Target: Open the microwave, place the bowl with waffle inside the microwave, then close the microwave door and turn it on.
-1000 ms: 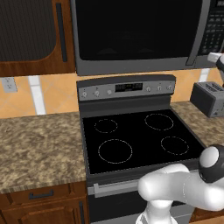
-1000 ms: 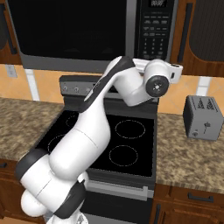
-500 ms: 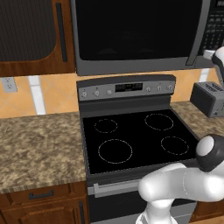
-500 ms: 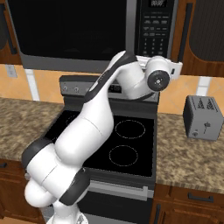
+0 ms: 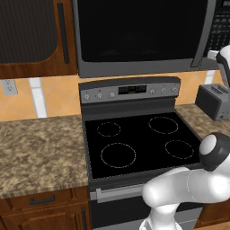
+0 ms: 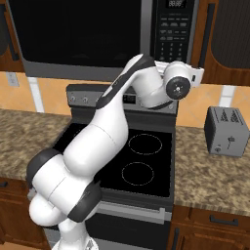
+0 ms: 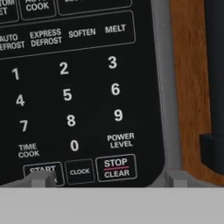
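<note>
The microwave [image 5: 139, 31] hangs above the stove with its dark glass door [image 6: 78, 34] shut and the grey bar handle [image 5: 202, 33] beside the keypad [image 6: 173, 29]. My gripper [image 7: 109, 179] is raised right up to that keypad, open, its fingertips [image 7: 41, 178] spread wide with nothing between them. The left tip overlaps the START button [image 7: 43, 169]; STOP/CLEAR [image 7: 116, 167] lies between the tips. In the right base view the hand [image 6: 196, 75] sits just under the keypad's lower right corner. The bowl and the waffle are hidden from sight.
A black stove [image 5: 139, 139] lies directly below the arm. A grey toaster [image 6: 226, 131] stands on the granite counter [image 6: 210, 171] to the right. A brown wooden cabinet [image 7: 188, 87] borders the microwave's right side. More counter [image 5: 40, 148] stretches left.
The wrist and hand have risen a little and edged closer to the keypad, and the elbow lifted with them. The microwave door has stayed shut.
</note>
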